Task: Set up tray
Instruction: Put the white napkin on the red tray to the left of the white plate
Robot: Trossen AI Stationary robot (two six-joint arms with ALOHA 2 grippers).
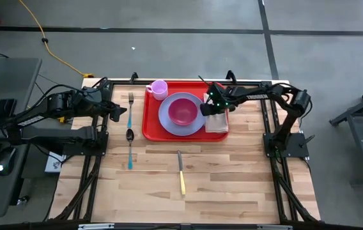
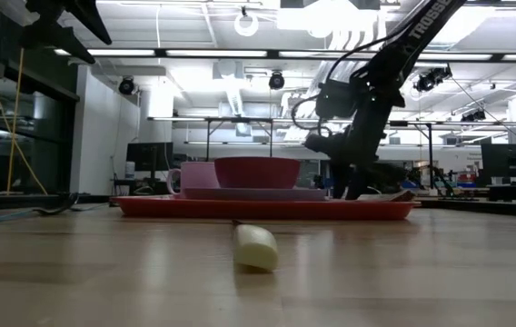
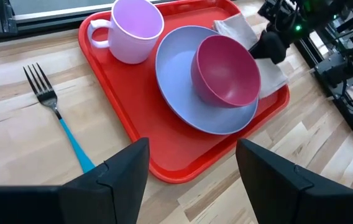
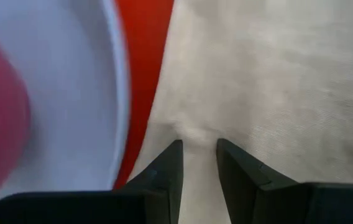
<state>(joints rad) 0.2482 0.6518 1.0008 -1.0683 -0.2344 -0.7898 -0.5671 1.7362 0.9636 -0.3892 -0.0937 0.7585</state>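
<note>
The red tray point(image 1: 151, 124) lies on the wooden table. It holds a lavender plate point(image 1: 169, 119) with a magenta bowl point(image 1: 183, 110) on it, a pink mug point(image 1: 158, 89) at its far left corner and a beige napkin point(image 1: 218, 121) along its right side. My right gripper point(image 1: 208, 107) points down at the napkin beside the plate, its fingers nearly together. My left gripper point(image 1: 114, 112) hovers open over the table left of the tray, which its wrist view shows ahead point(image 3: 133, 106). My right gripper point(image 4: 198, 146) comes at the napkin point(image 4: 276, 74) from above, pointing down, near the napkin's edge beside the plate. A small pucker of cloth point(image 4: 192, 134) sits between the two fingertips point(image 4: 167, 165). The napkin lies flat on the tray around them.
A blue-handled fork point(image 1: 131, 99) and a spoon point(image 1: 130, 135) lie left of the tray, under and near my left gripper. A yellow-handled knife point(image 1: 181, 171) lies on the bare wood near the table's middle. Arm frames stand at both table sides.
</note>
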